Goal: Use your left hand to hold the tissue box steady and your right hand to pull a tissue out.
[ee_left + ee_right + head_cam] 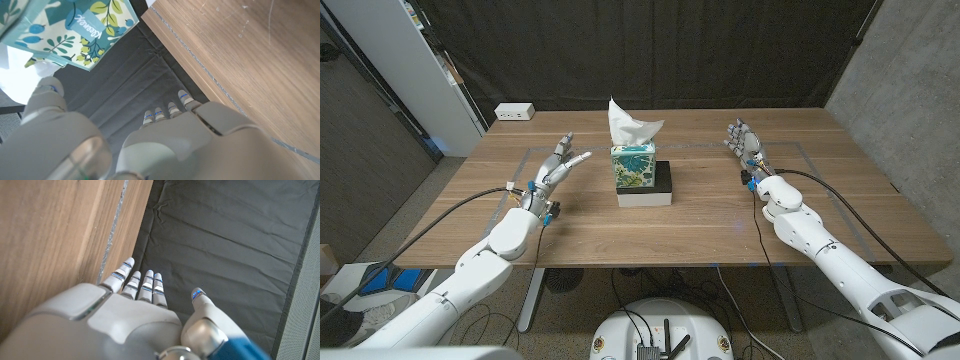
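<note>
A tissue box [634, 166] with a green and blue leaf print stands upright on a black-and-white block [646, 188] at the table's middle. A white tissue [629, 124] sticks up out of its top. My left hand [558, 165] hovers to the left of the box, a short gap away, fingers spread and holding nothing. In the left wrist view the box [75, 30] is close by, beyond my left hand [165, 135]. My right hand [745, 145] is well to the right of the box, fingers apart and empty; it is also in the right wrist view [135, 310].
The wooden table [720, 225] has grey tape lines marking a rectangle. A white power strip [514, 112] lies at the back left corner. A black curtain hangs behind the table, and a white cabinet [415, 60] stands at the far left.
</note>
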